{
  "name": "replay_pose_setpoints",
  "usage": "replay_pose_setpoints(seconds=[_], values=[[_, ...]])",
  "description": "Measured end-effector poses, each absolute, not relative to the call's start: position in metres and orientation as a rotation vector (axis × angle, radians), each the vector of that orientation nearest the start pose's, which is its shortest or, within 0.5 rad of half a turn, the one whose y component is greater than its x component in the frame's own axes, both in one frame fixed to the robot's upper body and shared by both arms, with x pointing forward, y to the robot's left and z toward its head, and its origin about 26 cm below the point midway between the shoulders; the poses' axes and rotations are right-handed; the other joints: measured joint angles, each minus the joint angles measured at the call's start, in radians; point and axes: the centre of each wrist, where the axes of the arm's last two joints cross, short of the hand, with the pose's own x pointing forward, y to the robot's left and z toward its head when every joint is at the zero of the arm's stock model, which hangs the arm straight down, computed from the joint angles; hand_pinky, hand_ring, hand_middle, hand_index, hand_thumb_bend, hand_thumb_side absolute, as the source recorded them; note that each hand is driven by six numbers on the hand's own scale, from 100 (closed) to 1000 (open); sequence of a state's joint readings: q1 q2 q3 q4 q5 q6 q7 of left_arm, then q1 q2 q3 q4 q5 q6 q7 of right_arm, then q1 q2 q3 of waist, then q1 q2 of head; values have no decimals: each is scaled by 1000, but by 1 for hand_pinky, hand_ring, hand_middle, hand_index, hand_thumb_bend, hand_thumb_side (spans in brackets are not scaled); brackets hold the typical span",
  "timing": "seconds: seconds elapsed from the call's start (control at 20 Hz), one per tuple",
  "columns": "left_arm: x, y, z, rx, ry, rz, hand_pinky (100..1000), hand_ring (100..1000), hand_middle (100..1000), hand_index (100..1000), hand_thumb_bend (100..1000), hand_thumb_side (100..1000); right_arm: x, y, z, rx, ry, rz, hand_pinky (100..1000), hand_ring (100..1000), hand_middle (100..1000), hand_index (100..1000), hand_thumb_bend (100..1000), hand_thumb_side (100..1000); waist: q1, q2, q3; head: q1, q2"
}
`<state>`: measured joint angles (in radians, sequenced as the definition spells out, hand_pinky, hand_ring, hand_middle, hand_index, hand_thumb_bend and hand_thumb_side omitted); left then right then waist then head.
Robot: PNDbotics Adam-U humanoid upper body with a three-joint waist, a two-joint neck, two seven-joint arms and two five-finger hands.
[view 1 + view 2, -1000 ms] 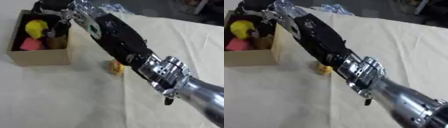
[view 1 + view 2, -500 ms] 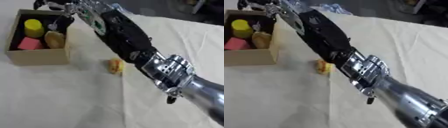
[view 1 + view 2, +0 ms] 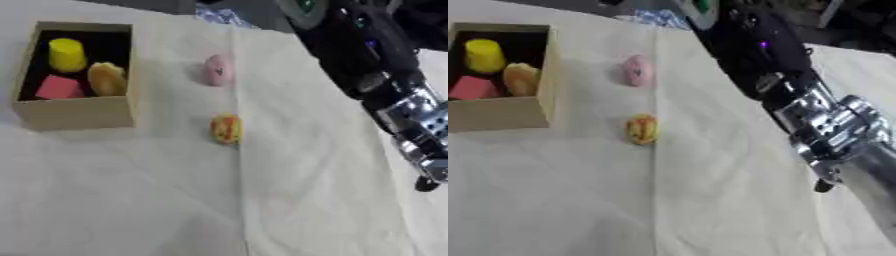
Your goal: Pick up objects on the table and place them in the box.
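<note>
An open cardboard box (image 3: 79, 112) stands at the left on the cream cloth. Inside lie a yellow cylinder (image 3: 67, 54), a red block (image 3: 59, 87) and a tan rounded piece (image 3: 107, 78). Right of the box, a pink rounded object (image 3: 217, 70) rests on the cloth. A yellow-orange object (image 3: 226, 128) lies nearer to me, below the pink one. My right arm (image 3: 367, 55), black with a silver joint, crosses from the lower right to the top edge, above and right of both loose objects. Its hand is cut off past the top edge. My left hand does not show.
A blue-and-white crumpled thing (image 3: 219, 15) lies at the far edge of the cloth, just left of the arm. A fold in the cloth (image 3: 238, 190) runs down the middle. Dark background sits beyond the table at the top right.
My right hand was over the box with the tan piece; that piece now lies in the box. The arm has drawn back right and up, uncovering the pink object. The view has barely shifted.
</note>
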<state>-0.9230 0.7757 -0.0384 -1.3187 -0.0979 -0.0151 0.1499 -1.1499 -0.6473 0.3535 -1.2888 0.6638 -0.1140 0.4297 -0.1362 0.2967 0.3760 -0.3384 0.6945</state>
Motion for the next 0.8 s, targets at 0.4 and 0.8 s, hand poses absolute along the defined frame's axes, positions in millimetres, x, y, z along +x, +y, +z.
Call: replay_pose_setpoints(seconds=[0.4, 0.8], values=[[407, 355, 346, 893, -2225, -438, 821, 779, 768, 902, 657, 807, 396, -236, 337, -1012, -1705, 1797, 895, 891, 818, 869, 168, 418, 12, 0, -21, 29, 5], [407, 355, 346, 897, -2222, -429, 821, 778, 767, 903, 657, 808, 376, -241, 316, -952, -1641, 1872, 894, 889, 817, 871, 152, 453, 24, 3, -32, 29, 11]])
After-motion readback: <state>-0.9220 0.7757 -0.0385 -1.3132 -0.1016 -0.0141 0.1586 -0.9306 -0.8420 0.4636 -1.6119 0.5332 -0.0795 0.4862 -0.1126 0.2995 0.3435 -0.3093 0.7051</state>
